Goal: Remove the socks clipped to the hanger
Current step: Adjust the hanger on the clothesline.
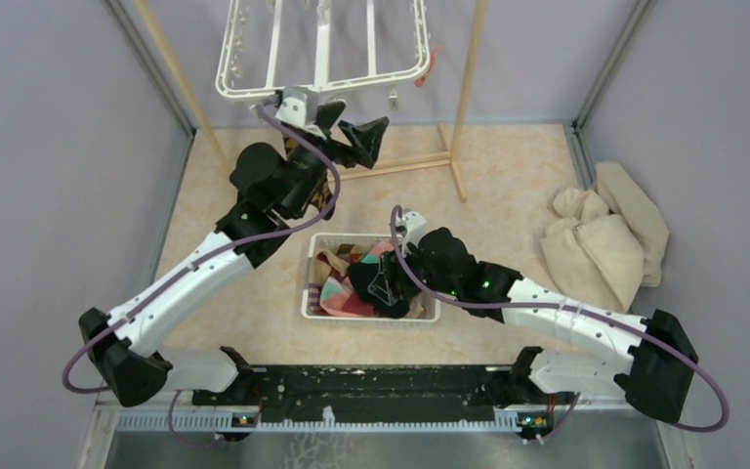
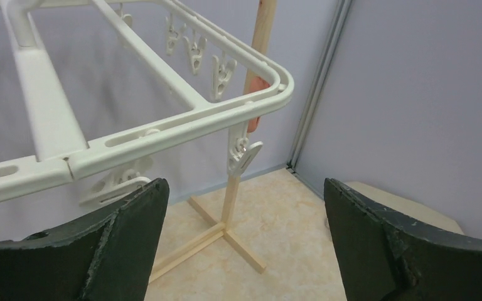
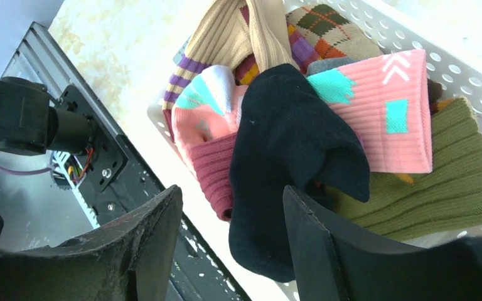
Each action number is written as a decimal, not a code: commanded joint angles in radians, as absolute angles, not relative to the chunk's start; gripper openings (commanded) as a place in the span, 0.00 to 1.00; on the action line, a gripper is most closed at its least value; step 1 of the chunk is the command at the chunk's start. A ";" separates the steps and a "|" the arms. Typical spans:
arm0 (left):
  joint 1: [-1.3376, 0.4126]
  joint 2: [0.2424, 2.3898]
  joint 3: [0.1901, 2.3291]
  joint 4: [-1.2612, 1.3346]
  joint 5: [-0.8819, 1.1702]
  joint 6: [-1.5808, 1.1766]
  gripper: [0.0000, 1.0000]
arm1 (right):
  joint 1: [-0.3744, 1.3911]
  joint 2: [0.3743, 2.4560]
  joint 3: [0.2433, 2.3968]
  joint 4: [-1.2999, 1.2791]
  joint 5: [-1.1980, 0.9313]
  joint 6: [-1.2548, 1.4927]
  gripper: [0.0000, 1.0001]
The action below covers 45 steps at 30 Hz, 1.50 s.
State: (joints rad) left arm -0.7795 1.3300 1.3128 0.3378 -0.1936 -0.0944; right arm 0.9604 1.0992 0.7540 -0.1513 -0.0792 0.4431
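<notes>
The hanger (image 2: pixel 182 119) is smooth white plastic with a faint sheen. The socks (image 3: pixel 376 119) are soft, ribbed knit cloth. The basket (image 3: pixel 458 69) is white perforated plastic. The rack (image 2: pixel 265 31) is pale bare wood. The table (image 2: pixel 289 219) looks smooth, marbled beige. The jaws are matt black, rough-edged.

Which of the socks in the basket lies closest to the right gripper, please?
The black sock: it tops the pile and sits under the right gripper; the others lie farther off.
</notes>
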 commanded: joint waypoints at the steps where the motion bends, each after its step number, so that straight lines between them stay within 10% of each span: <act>1: -0.785 1.233 1.279 0.264 -0.170 -0.091 0.99 | 0.973 1.068 0.805 -0.172 -0.060 0.424 0.62; 24: -0.738 0.896 0.812 0.259 -0.795 -0.104 0.99 | 0.972 1.083 0.796 -0.136 -0.071 0.437 0.62; 45: -0.116 1.105 0.417 0.836 -0.176 -0.467 0.99 | 0.973 1.135 0.794 -0.115 -0.085 0.427 0.63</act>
State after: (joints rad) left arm -0.1970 1.0237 0.4461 0.5972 -0.3454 -0.3767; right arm 0.9604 1.1229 0.7540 -0.1646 -0.0772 0.4381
